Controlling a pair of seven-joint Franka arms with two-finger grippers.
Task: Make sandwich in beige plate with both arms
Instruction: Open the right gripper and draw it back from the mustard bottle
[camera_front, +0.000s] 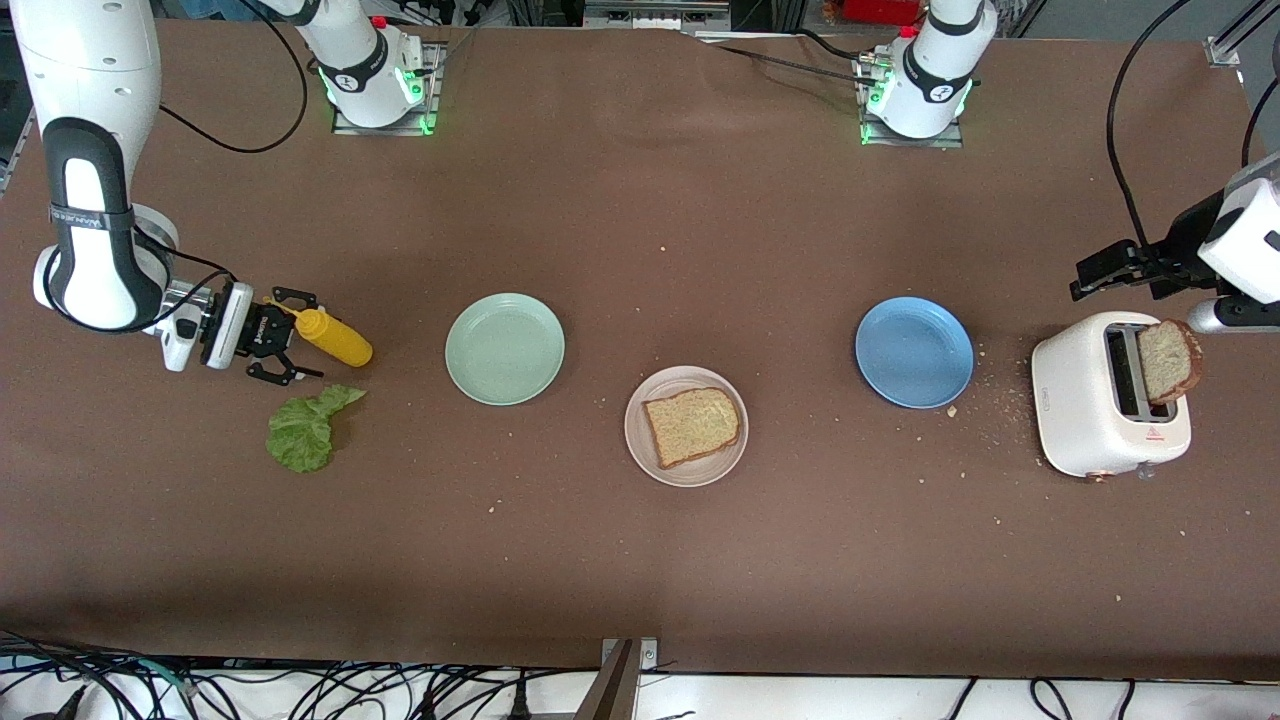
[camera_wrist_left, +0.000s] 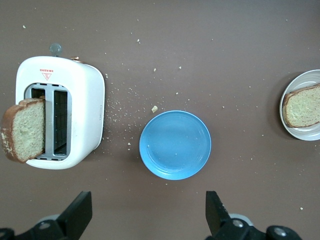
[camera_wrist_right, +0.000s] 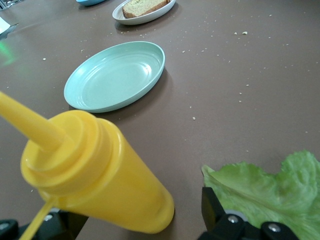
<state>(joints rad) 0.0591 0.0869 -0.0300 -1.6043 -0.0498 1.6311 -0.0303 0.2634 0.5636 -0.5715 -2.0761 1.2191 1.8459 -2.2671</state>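
Observation:
The beige plate (camera_front: 686, 472) lies mid-table with one brown bread slice (camera_front: 692, 426) on it. A second slice (camera_front: 1168, 360) sticks up out of the white toaster (camera_front: 1085, 410) at the left arm's end. The green lettuce leaf (camera_front: 303, 430) lies flat at the right arm's end. My right gripper (camera_front: 283, 336) is open and low, its jaws either side of a standing yellow squeeze bottle (camera_front: 335, 338), with the lettuce (camera_wrist_right: 270, 190) beside one finger. My left gripper (camera_front: 1097, 272) is open and empty in the air beside the toaster (camera_wrist_left: 87, 110).
A mint-green plate (camera_front: 504, 348) lies between the bottle and the beige plate. A blue plate (camera_front: 914, 352) lies between the beige plate and the toaster. Crumbs are scattered around the toaster and the blue plate.

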